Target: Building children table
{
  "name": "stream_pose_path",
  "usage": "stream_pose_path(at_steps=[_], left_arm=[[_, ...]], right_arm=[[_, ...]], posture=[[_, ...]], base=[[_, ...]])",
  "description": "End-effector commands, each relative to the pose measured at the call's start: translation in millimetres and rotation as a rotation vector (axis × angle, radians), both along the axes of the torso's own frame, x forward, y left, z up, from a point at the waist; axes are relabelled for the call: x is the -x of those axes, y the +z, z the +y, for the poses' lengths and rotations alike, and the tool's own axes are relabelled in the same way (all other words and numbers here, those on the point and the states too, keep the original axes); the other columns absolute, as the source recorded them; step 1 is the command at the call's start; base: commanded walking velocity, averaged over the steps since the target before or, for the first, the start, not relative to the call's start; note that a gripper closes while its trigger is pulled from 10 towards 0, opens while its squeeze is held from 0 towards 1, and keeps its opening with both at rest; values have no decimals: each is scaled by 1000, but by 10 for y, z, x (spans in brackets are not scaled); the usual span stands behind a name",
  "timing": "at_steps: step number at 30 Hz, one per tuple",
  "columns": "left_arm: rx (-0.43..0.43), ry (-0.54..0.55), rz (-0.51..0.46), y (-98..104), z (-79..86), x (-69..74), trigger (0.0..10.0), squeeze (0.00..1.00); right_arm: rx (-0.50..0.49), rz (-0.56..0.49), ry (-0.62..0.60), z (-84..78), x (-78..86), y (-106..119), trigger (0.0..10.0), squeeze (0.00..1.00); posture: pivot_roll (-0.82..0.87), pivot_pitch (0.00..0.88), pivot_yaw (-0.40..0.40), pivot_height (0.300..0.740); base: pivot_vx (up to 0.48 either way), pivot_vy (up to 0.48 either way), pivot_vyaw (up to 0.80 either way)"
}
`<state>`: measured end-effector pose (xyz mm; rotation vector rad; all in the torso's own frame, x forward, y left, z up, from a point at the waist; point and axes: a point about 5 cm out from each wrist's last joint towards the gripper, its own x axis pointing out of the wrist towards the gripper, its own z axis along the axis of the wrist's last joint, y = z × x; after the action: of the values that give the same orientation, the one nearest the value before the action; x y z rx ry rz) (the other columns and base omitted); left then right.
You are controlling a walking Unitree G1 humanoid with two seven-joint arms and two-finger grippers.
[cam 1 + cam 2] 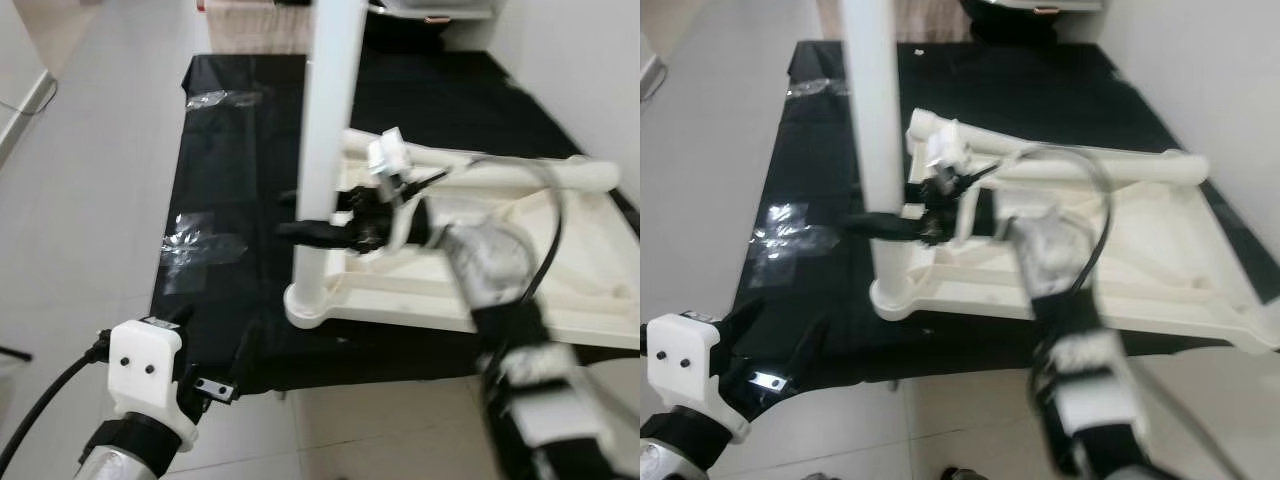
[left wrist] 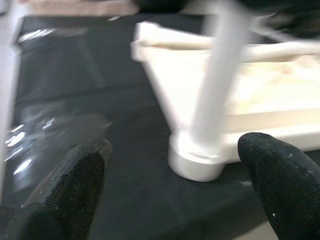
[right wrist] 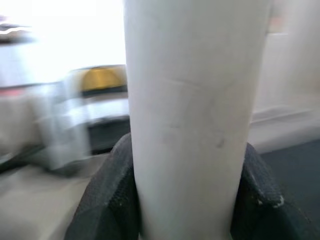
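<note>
A cream-white children's tabletop (image 1: 560, 290) lies upside down on a black sheet (image 1: 240, 150). One white leg (image 1: 325, 120) stands upright in its near left corner socket (image 1: 308, 300). My right gripper (image 1: 315, 232) is shut on this leg a little above the socket; in the right wrist view the black fingers (image 3: 112, 190) press both sides of the leg (image 3: 190, 125). Another white leg (image 1: 520, 175) lies along the tabletop's far side. My left gripper (image 1: 215, 345) is low at the near left, open, its fingers (image 2: 75, 190) pointing at the socket (image 2: 195, 162) from a short distance.
Two pieces of clear tape are stuck on the sheet to the left of the tabletop. Pale tiled floor (image 1: 90, 200) surrounds the sheet on the left and near side. A white wall (image 1: 590, 60) runs along the right.
</note>
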<state>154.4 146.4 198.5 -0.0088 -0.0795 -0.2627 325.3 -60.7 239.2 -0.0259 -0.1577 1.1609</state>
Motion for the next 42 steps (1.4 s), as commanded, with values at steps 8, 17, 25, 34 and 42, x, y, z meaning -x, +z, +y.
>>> stream_pose_path(at_steps=[8, 17, 25, 34, 42], left_arm=[[-30, -46, 4, -17, -24, -29, 10000, 0], [-35, -34, -19, 6, -6, -78, 10000, 0], [-37, -35, -17, 5, -5, -68, 10000, 0], [-47, -25, -8, 7, 5, -23, 10000, 0], [-41, -16, -9, 7, -19, -2, 10000, 0]], right_arm=[[191, 184, -448, 185, 187, -586, 0, 0], [76, 125, -321, 231, 34, -165, 10000, 1000], [25, 57, 9, 109, -57, 117, 10000, 1000], [121, 24, 455, 42, -68, 196, 10000, 0], [82, 28, 544, 3, -118, 282, 0, 0]], posture=[[101, 175, -75, 740], [108, 162, -91, 740], [124, 167, -98, 740], [159, 188, -108, 740], [145, 189, -132, 740]], base=[[0, 0, 0], [0, 0, 0], [0, 0, 0], [0, 0, 0], [0, 0, 0]])
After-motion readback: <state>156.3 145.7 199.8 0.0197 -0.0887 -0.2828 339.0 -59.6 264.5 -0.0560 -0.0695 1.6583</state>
